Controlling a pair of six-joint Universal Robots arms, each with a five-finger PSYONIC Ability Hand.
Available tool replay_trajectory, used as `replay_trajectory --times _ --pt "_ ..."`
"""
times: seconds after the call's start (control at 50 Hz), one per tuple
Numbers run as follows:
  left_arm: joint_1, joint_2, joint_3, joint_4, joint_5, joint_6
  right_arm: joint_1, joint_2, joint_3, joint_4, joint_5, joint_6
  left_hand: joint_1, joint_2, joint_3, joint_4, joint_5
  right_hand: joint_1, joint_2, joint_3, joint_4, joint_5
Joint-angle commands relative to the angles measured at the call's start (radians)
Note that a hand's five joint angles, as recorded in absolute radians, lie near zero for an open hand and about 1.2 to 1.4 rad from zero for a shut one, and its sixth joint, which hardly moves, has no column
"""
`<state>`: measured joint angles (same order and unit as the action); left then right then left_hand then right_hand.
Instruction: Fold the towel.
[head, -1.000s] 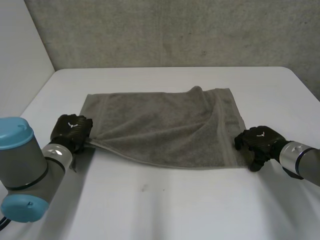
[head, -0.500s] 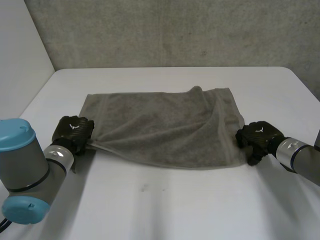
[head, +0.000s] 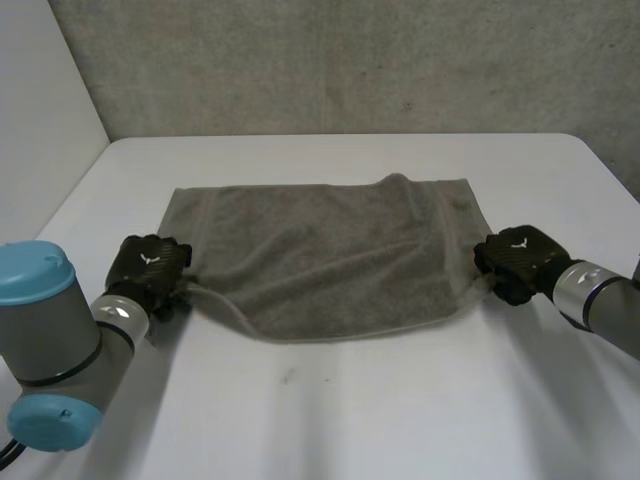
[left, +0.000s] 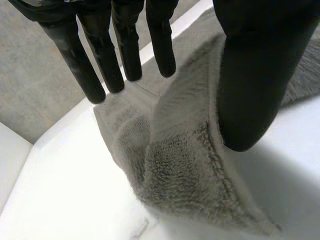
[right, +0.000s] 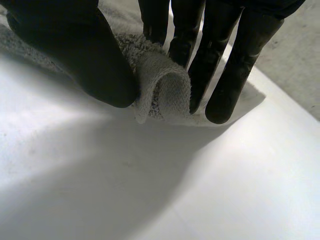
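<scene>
Here, a white tabletop (head: 330, 410) is seen from above, bare along its near edge; further in, the two near corners of a grey towel (head: 320, 250) are gripped by black hands; the left hand (head: 148, 265) has its corner clamped between thumb and straight fingers (left: 129, 50); by the right hand (head: 515, 258) a rolled fold is nipped between thumb and fingers (right: 237, 70); the towel's near edge is curved between them; its far edge is laid flat toward the tabletop's far edge.

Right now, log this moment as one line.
left hand: pinches towel near-left corner | right hand: pinches near-right corner | towel: spread on table | fold: not yet made
</scene>
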<state>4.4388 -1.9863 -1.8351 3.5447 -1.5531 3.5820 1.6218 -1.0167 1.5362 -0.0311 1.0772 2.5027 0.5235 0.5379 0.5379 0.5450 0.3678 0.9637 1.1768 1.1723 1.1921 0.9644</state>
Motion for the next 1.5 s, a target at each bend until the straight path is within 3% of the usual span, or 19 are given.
replay_trajectory --times 0.02,0.26,0.3,0.32,0.34,0.36,0.38,0.48,0.68,0.76,0.78,0.86,0.96,1.0,1.1,1.14,1.24,1.38,1.5 --pt "0.014 -0.043 0.011 0.003 -0.001 0.007 -0.053 -0.075 0.032 0.010 0.006 -0.004 -0.046 -0.060 -0.060 -0.067 -0.065 0.433 0.219 0.224 0.204 0.257" --pt "0.028 -0.043 0.011 0.006 -0.001 0.011 -0.131 -0.097 0.032 0.020 0.020 -0.008 0.066 0.051 0.051 0.044 0.047 0.433 0.219 0.224 0.204 0.257" --pt "0.025 -0.036 0.005 0.003 -0.002 0.011 -0.134 -0.097 0.032 0.022 0.023 -0.010 0.293 0.279 0.279 0.272 0.274 0.433 0.219 0.224 0.204 0.257" --pt "0.025 -0.036 0.005 0.003 -0.002 0.011 -0.134 -0.098 0.032 0.025 0.023 -0.010 0.295 0.280 0.280 0.273 0.276 0.433 0.219 0.224 0.204 0.257" --pt "0.025 -0.031 0.004 0.002 -0.002 0.011 -0.134 -0.098 0.032 0.025 0.023 -0.010 0.580 0.565 0.565 0.558 0.561 0.433 0.219 0.224 0.204 0.257" --pt "0.025 -0.031 0.004 0.002 -0.002 0.011 -0.131 -0.098 0.033 0.037 0.023 -0.012 0.582 0.568 0.568 0.561 0.564 0.433 0.219 0.224 0.204 0.257" --pt "0.024 -0.026 0.002 -0.001 -0.002 0.009 -0.128 -0.098 0.035 0.063 0.023 -0.015 0.870 0.855 0.855 0.848 0.851 0.433 0.219 0.224 0.204 0.257" --pt "0.025 0.026 -0.024 -0.049 0.001 0.011 -0.123 -0.111 0.027 0.179 0.017 -0.057 0.873 0.858 0.858 0.851 0.854 0.433 0.219 0.224 0.204 0.257" --pt "0.024 0.234 -0.101 -0.323 0.002 0.024 -0.172 -0.213 0.053 0.515 0.033 -0.341 0.873 0.858 0.858 0.851 0.854 0.433 0.219 0.224 0.204 0.257" --pt "0.040 0.305 -0.137 -0.537 0.005 0.118 -0.267 -0.276 0.148 0.725 0.116 -0.578 0.873 0.858 0.858 0.851 0.854 0.433 0.219 0.224 0.204 0.257" --pt "0.050 0.328 -0.148 -0.603 0.010 0.159 -0.267 -0.276 0.148 0.726 0.116 -0.579 0.873 0.858 0.858 0.851 0.854 0.433 0.219 0.224 0.204 0.257" --pt "0.057 0.369 -0.150 -0.693 0.015 0.224 -0.322 -0.315 0.203 0.812 0.170 -0.728 0.873 0.858 0.858 0.851 0.854 0.433 0.219 0.224 0.204 0.257" --pt "0.059 0.368 -0.088 -0.644 0.025 0.242 -0.313 -0.330 0.185 0.766 0.145 -0.714 0.873 0.858 0.858 0.851 0.854 0.433 0.219 0.224 0.204 0.257" --pt "0.057 0.330 -0.027 -0.560 0.030 0.242 -0.306 -0.324 0.160 0.735 0.147 -0.699 0.873 0.858 0.858 0.851 0.854 0.433 0.219 0.224 0.204 0.257" --pt "0.037 0.194 0.089 -0.460 0.028 0.244 -0.218 -0.223 0.042 0.617 0.147 -0.544 0.873 0.858 0.858 0.851 0.854 0.433 0.219 0.224 0.204 0.257" --pt "0.033 0.143 0.132 -0.439 0.030 0.244 -0.137 -0.136 -0.065 0.559 0.171 -0.448 0.873 0.858 0.858 0.851 0.854 0.433 0.219 0.224 0.204 0.257" --pt "0.013 -0.029 0.287 -0.399 0.022 0.239 -0.086 -0.036 -0.175 0.510 0.227 -0.357 0.873 0.858 0.858 0.851 0.854 0.433 0.219 0.224 0.204 0.257" --pt "-0.036 -0.273 0.567 -0.353 0.015 0.235 -0.040 0.040 -0.252 0.358 0.287 -0.294 0.873 0.858 0.858 0.851 0.854 0.433 0.219 0.224 0.204 0.257" --pt "-0.045 -0.379 0.702 -0.349 0.015 0.225 -0.016 0.105 -0.307 0.222 0.342 -0.285 0.873 0.858 0.858 0.851 0.854 0.433 0.219 0.224 0.204 0.257"
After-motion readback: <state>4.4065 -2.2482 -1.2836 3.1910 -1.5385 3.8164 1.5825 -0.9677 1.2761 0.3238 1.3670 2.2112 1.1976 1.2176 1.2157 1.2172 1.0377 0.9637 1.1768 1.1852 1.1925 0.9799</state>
